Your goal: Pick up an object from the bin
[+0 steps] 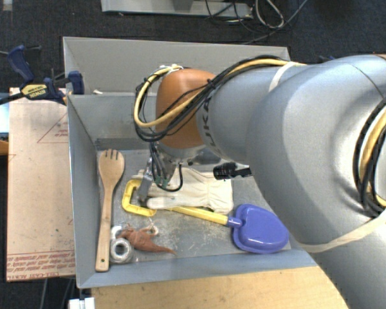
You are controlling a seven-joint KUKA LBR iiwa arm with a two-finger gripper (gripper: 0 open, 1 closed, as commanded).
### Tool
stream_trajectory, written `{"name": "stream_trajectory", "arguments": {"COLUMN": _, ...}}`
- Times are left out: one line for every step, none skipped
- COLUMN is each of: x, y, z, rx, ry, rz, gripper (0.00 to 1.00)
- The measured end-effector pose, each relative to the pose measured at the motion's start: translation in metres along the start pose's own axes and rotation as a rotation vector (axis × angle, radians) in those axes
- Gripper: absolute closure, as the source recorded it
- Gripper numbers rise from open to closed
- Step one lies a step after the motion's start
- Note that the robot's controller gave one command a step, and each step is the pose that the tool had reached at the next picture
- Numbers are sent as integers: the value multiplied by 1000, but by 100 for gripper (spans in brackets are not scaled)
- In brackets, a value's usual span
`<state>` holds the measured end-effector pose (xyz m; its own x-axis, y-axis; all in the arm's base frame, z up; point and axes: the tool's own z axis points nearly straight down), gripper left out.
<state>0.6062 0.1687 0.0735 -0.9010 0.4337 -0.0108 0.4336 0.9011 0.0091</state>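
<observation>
White glove (202, 195): soft cloth, lying flat about the middle of the bin (82, 192), touching the yellow shaft of a blue-bladed toy shovel (260, 230). End effector (145, 197) low at the glove's left end, just beside the shovel's yellow loop grip (125, 198); open or closed, cannot tell. Likely light and limp, so bound to sag and fold once lifted; not fragile, not slippery. Best pinched on a bunched fold near the cuff or across the palm, deep enough to trap cloth rather than skim over. Some risk of catching the loop grip too, being so close. Wooden spork (107, 198) along the left wall, brown toy creature (145, 238) and small silver ring (120, 250) near the front, all apart from the glove.
</observation>
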Motion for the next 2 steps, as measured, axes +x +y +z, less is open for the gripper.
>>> {"name": "stream_trajectory", "arguments": {"x": 0, "y": 0, "z": 0, "rx": 0, "ry": 0, "rz": 0, "gripper": 100}}
{"name": "stream_trajectory", "arguments": {"x": 2, "y": -1, "z": -26, "rx": 3, "ry": 6, "rz": 0, "gripper": 100}}
